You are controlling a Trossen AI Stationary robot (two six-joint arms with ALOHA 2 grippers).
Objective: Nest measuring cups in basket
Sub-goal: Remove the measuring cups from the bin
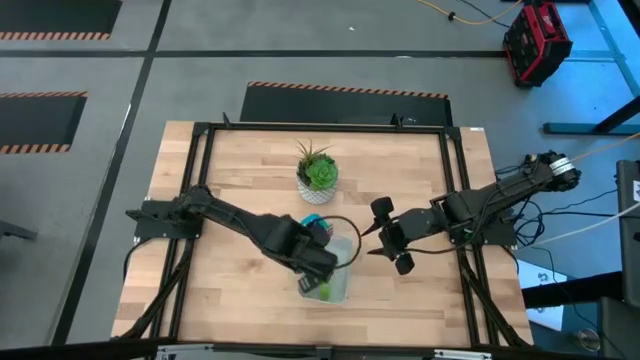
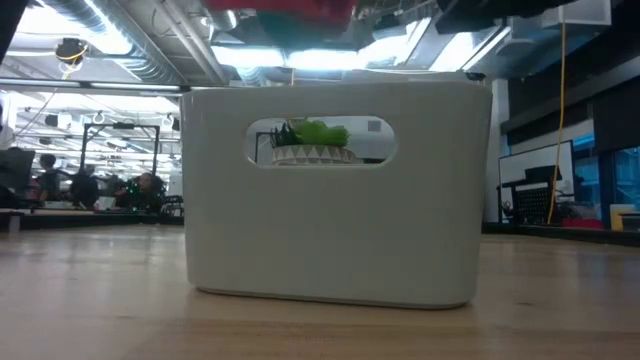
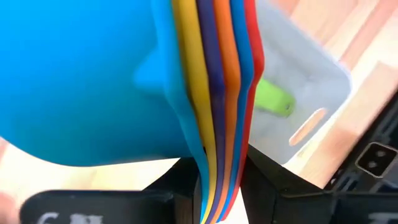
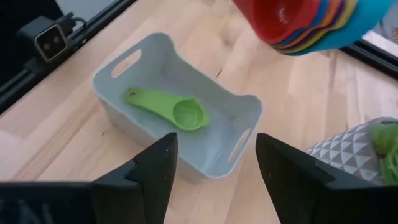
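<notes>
Green cup (image 4: pixel 174 111) – pale grey-blue basket (image 4: pixel 244 109).

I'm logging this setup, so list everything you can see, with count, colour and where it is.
Nested measuring cups: one stack, blue, yellow, purple, orange, red, held above the basket.
Green measuring cup: one, lying inside the basket.
Basket: one, pale grey-blue, near the table's front middle.
Potted plant: one, green in a white pot, behind the basket.
Table: one, light wood.
Left gripper: shut on the stack's handles.
Right gripper: open, empty, beside the basket.
</notes>
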